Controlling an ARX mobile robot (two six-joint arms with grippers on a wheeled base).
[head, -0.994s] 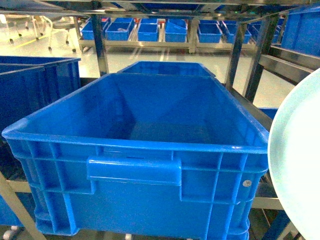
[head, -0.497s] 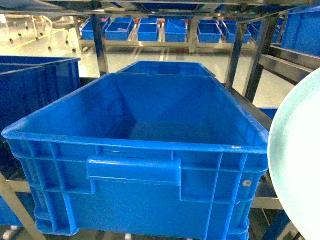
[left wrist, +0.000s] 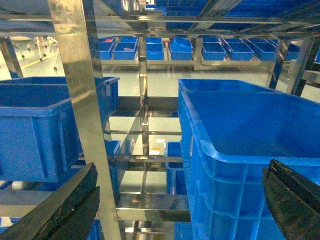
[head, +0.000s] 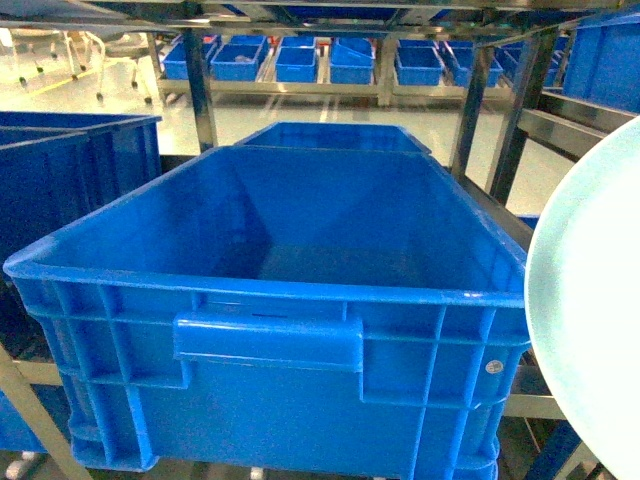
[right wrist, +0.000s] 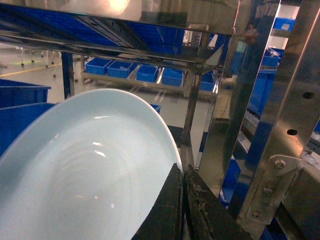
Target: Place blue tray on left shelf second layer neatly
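The right end effector (right wrist: 182,200), dark fingers pinched together, grips the rim of the glossy, pale, round blue tray (right wrist: 85,170), held tilted at 3 o'clock in the head view. The left end effector (left wrist: 180,200) hangs wide apart, holding nothing. Beyond sit a ribbed crate (head: 270,300) and the shiny steel left shelf (left wrist: 80,100).

warehouse | steel racks (left wrist: 80,100) | rows of blue crates (head: 270,330)

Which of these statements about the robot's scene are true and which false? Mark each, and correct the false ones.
1. The right gripper is shut on the blue tray. True.
2. The left gripper holds a crate. False: it is open and holds nothing.
3. The big blue crate in front is full of parts. False: it looks empty.
4. In the head view the tray shows at the right edge. True.
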